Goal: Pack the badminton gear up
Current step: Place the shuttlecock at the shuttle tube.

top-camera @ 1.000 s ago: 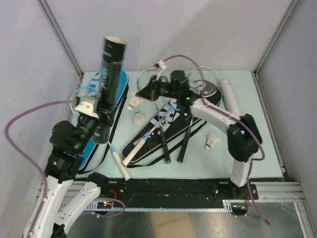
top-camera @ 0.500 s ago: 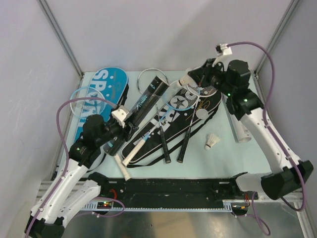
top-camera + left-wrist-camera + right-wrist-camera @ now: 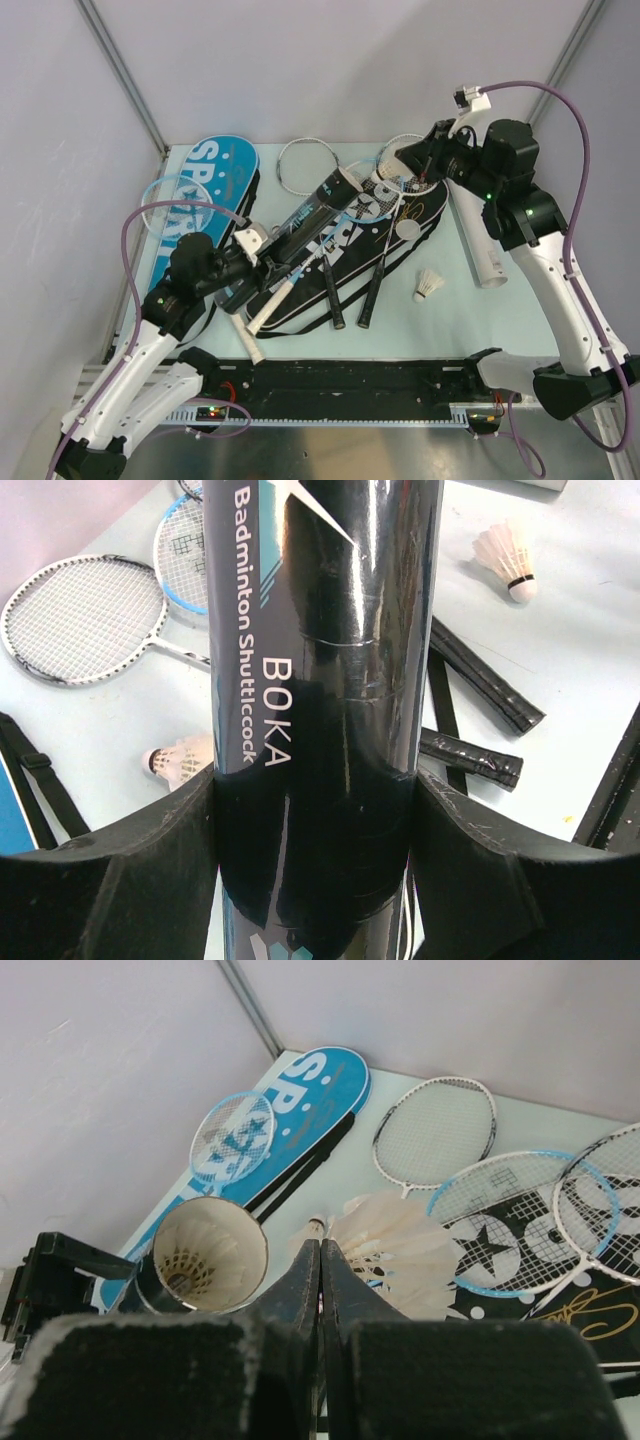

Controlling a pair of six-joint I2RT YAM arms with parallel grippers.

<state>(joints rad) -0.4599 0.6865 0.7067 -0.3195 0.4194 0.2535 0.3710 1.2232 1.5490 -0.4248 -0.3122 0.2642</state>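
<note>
The shuttlecock is held off the table at the far right-centre of the workspace. Its feather skirt is pinched at the tips of the right gripper and fans out to the right of the fingers in the right wrist view. That gripper is closed almost completely, with only the shuttlecock between its fingers.

Just to its left in that view is the open mouth of the black shuttle tube, and feathers show inside it. Mouth and cork are close beside each other but not yet lined up.

From above, the tube's long axis runs diagonally, from the left gripper at the near left up towards the right gripper at the far right. The left gripper clamps the tube's lower body, one finger pressed against each side.

I judge the right arm to be the one to finish, swinging the cork leftward onto the tube's axis and into the mouth.

Below them, a black racket bag and a loose shuttlecock lie on the table.
</note>
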